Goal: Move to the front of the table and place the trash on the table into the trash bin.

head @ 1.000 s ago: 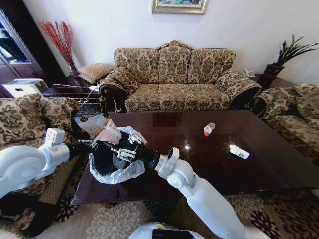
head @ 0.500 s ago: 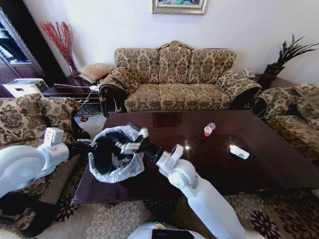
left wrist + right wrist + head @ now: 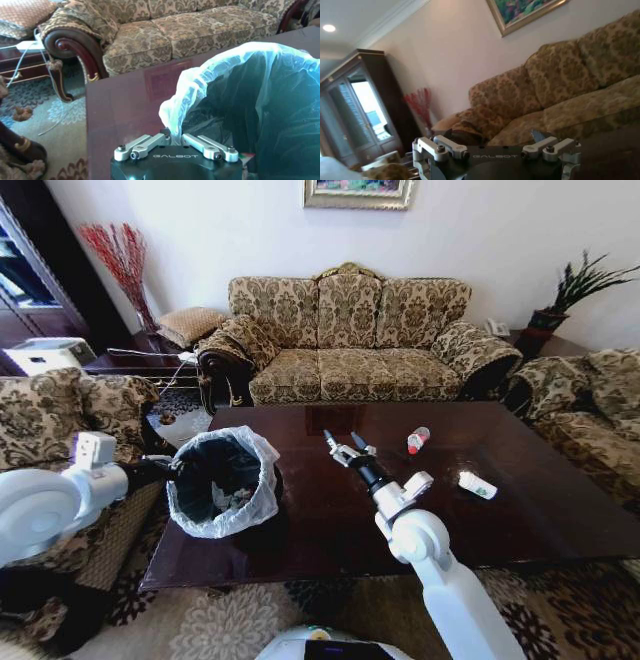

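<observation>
The left gripper [image 3: 176, 139] is closed on the rim of the trash bin [image 3: 222, 482], which stands at the left end of the table [image 3: 330, 515]; the right gripper [image 3: 341, 445] hangs above the middle of the table with its jaws open and empty; a small bottle [image 3: 418, 440] and a white-green carton [image 3: 477, 484] lie on the right part, well apart from the bin.

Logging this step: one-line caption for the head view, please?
Left gripper holds the lined bin on the table; open right gripper hovers above.
</observation>
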